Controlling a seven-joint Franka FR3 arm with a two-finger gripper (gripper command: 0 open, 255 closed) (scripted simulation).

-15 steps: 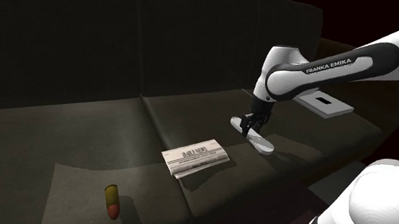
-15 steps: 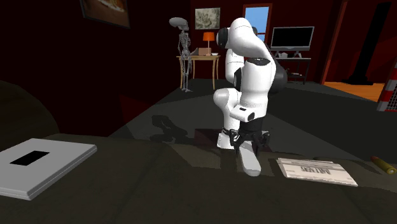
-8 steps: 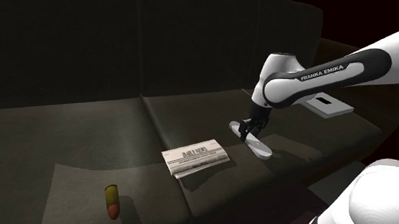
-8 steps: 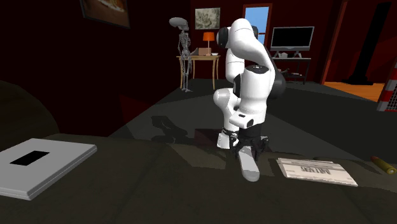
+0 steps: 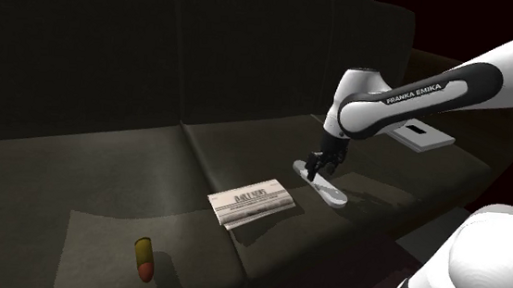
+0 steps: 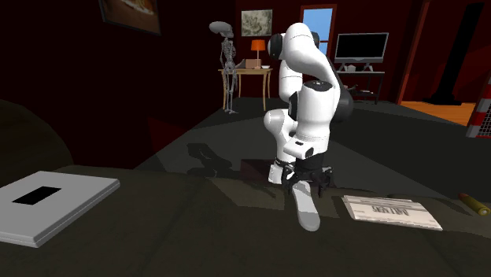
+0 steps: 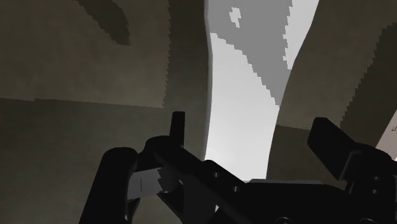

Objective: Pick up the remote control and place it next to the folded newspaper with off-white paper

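The remote control is a pale grey, elongated slab lying on the dark sofa seat, a short gap to the shoulder view's right of the folded off-white newspaper. My gripper hangs just over the remote's far end, open. In the wrist view the remote runs between the two black fingers, and neither finger touches it. From the second exterior view the remote lies below the gripper, with the newspaper to its right.
A flat white slab with a black rectangle lies on the seat beyond the arm, also visible as the slab. A red and yellow cylinder rests near the seat's front edge. The sofa backrest rises behind.
The arm carried the remote a little down and toward the newspaper. The fingers, shut on the remote before, now stand apart, and the remote rests on the cushion.
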